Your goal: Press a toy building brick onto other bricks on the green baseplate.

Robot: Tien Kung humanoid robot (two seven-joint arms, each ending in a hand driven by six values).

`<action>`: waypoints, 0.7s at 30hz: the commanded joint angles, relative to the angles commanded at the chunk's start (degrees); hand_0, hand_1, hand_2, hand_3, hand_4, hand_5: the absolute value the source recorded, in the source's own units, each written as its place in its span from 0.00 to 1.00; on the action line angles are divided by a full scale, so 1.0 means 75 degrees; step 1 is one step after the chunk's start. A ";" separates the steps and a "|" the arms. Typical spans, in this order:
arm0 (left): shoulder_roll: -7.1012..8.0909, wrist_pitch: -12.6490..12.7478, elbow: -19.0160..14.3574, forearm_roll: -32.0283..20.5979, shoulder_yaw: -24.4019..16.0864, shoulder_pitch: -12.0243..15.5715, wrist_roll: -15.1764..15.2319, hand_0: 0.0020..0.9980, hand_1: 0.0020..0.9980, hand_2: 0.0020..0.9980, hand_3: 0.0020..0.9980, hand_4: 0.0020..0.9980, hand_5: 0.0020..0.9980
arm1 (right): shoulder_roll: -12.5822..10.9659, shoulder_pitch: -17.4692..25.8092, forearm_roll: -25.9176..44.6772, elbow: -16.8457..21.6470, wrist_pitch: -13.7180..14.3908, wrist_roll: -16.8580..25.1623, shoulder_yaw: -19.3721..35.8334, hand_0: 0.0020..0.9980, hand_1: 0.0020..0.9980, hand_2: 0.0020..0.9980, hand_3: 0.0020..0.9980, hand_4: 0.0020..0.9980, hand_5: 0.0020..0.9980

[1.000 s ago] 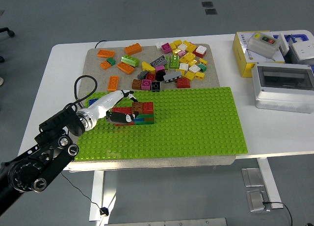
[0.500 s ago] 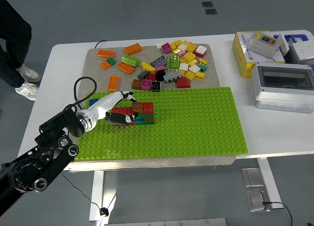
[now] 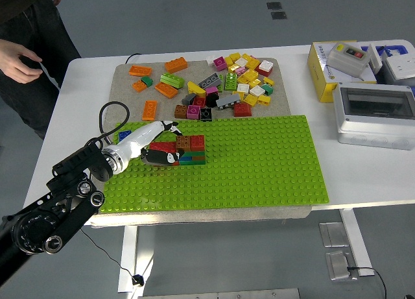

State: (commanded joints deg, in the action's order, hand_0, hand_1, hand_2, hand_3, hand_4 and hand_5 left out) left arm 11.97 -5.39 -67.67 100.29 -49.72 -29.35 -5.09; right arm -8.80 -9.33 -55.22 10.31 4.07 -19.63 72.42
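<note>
The green baseplate [image 3: 259, 159] lies on a grey mat in the middle of the table. Near its left part stands a small stack of bricks [image 3: 192, 150], brown and red on top, blue and green below. My left hand [image 3: 157, 150] comes in from the lower left on a black arm. Its white palm is left of a red brick [image 3: 163, 146] at the stack's left side, its dark fingers [image 3: 162, 158] curled around that brick's near side, its white digit reaching along the far side. My right arm does not show.
Loose bricks [image 3: 237, 78] of many colours and several orange plates [image 3: 140, 71] lie on the mat behind the baseplate. A yellow box [image 3: 329, 69] and a grey lidded case [image 3: 375, 114] stand at the right. A person's hand [image 3: 18, 58] hangs by the table's far left corner.
A person in dark clothes has walked in at the top left; a hand now shows there. My left hand and the brick stack have hardly moved.
</note>
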 joint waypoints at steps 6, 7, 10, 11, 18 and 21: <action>-0.0004 0.0006 0.0021 -0.0014 0.0020 -0.0017 0.0010 1.00 0.99 0.97 0.69 0.64 0.27 | 0.0000 -0.0004 -0.0011 0.0000 0.0003 0.0016 0.0009 0.71 0.64 0.41 0.74 0.61 1.00; -0.0005 0.0006 0.0022 -0.0015 0.0021 -0.0018 0.0011 1.00 0.99 0.97 0.70 0.65 0.26 | 0.0000 -0.0004 -0.0011 0.0000 0.0003 0.0018 0.0008 0.70 0.64 0.40 0.74 0.61 1.00; -0.0005 0.0004 0.0025 -0.0015 0.0022 -0.0019 0.0014 1.00 0.99 0.97 0.70 0.65 0.26 | 0.0000 -0.0001 -0.0011 0.0000 0.0003 0.0022 0.0008 0.70 0.64 0.40 0.74 0.61 1.00; -0.0004 0.0004 0.0026 -0.0017 0.0021 -0.0019 0.0018 1.00 0.99 0.97 0.70 0.65 0.26 | 0.0000 0.0000 -0.0014 0.0000 0.0003 0.0023 0.0009 0.70 0.64 0.40 0.74 0.61 1.00; -0.0002 0.0019 0.0050 -0.0032 0.0013 -0.0015 0.0042 1.00 0.99 0.98 0.72 0.67 0.29 | -0.0001 0.0010 -0.0035 0.0000 -0.0001 0.0029 0.0015 0.70 0.64 0.40 0.74 0.61 1.00; -0.0001 0.0033 0.0053 -0.0032 0.0012 -0.0015 0.0052 1.00 0.99 0.99 0.74 0.69 0.30 | -0.0002 0.0010 -0.0038 0.0000 -0.0002 0.0030 0.0011 0.70 0.64 0.40 0.74 0.61 1.00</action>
State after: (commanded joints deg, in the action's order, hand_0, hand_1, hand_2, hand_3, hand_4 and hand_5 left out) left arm 11.96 -5.14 -67.27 100.05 -49.62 -29.46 -4.70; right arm -8.82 -9.26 -55.51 10.31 4.05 -19.40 72.51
